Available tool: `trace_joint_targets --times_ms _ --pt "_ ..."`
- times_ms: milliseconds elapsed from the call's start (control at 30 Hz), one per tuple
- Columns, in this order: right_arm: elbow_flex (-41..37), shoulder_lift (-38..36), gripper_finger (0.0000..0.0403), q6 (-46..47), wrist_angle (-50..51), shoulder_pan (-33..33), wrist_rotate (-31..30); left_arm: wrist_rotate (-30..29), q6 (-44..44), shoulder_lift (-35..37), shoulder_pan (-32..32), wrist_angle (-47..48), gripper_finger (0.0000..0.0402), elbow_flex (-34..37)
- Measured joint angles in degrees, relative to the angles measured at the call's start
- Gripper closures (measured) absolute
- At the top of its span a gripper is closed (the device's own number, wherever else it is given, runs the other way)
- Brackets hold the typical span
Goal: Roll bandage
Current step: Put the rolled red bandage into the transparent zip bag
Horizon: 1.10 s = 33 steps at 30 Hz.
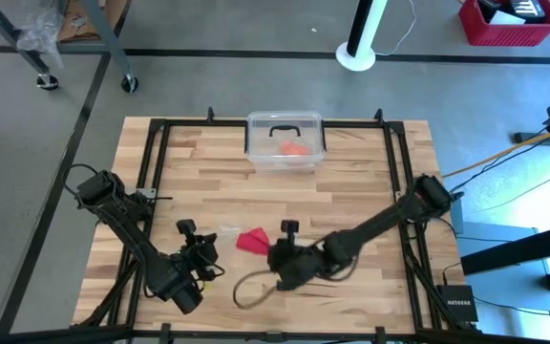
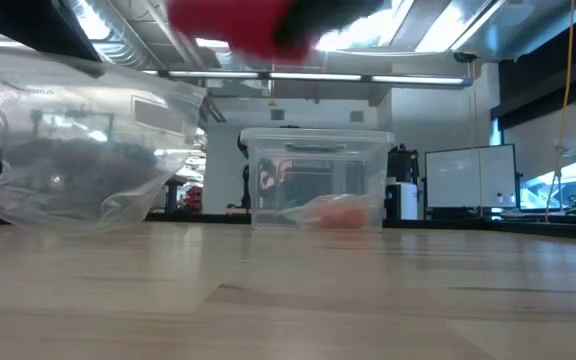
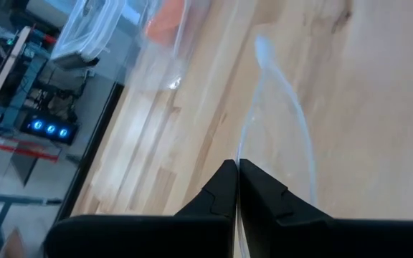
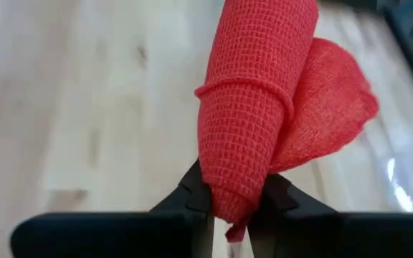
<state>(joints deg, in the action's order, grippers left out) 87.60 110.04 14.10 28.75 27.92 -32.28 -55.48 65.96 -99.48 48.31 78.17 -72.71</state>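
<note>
Right gripper (image 4: pixel 229 208) is clenched on the bandage (image 4: pixel 264 107), near the table's front edge about mid-width; the pinch sits at the very bottom tip of a loosely coiled cone of red mesh, with a second flap fanned out beside it. In the overhead picture the bandage (image 1: pixel 252 241) shows as a small red patch just left of that gripper (image 1: pixel 277 256). Risk as I judge it: the hold is on so little cloth that the coil could slide out of the jaws, or the outer wrap could slacken and let the whole roll unwind (the flap is already standing free of the cone). Left gripper (image 3: pixel 236 188) is pinched tight on the edge of a clear plastic bag (image 3: pixel 282 107), to the left of the bandage; if that arm drags the film toward the red cloth the two could foul each other, and the arms stand close enough to bump. Far centre of the wooden table (image 1: pixel 370 306) stands a clear lidded box (image 1: pixel 285 140) with an orange-red lump (image 1: pixel 294 148) inside. Writing: none legible on bandage, bag or box; a small dark unit by the table's right front corner (image 1: pixel 456 303) carries lettering too small to make out.
</note>
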Motion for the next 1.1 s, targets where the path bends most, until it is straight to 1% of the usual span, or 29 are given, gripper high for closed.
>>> trace_joint_targets --times_ms 67,200,333,600,800,1100 --pt "1.5 -0.1 0.0351 -1.9 -2.0 1.5 -1.5 -0.2 -1.9 0.0 -0.1 -1.7 0.0399 0.0" --pt "2.1 0.5 0.0352 -5.4 -10.3 2.2 -1.7 -1.1 -6.6 0.0 -1.1 -6.9 0.0399 0.0" --pt "2.0 2.3 0.0351 -5.8 -12.4 1.2 -1.1 -1.3 -7.7 0.0 -2.4 -9.7 0.0399 0.0" --pt "2.0 6.0 0.035 -5.1 -11.5 -1.1 -0.2 -1.4 -7.5 0.0 -3.4 -11.7 0.0399 0.0" --pt "1.9 7.1 0.0349 -2.7 -8.3 -2.1 0.4 -1.4 -6.4 0.0 -3.4 -11.7 0.0399 0.0" --pt "1.9 8.0 0.0348 -0.9 -7.5 -2.8 2.3 -2.4 -5.8 0.0 -3.6 -11.7 0.0399 0.0"
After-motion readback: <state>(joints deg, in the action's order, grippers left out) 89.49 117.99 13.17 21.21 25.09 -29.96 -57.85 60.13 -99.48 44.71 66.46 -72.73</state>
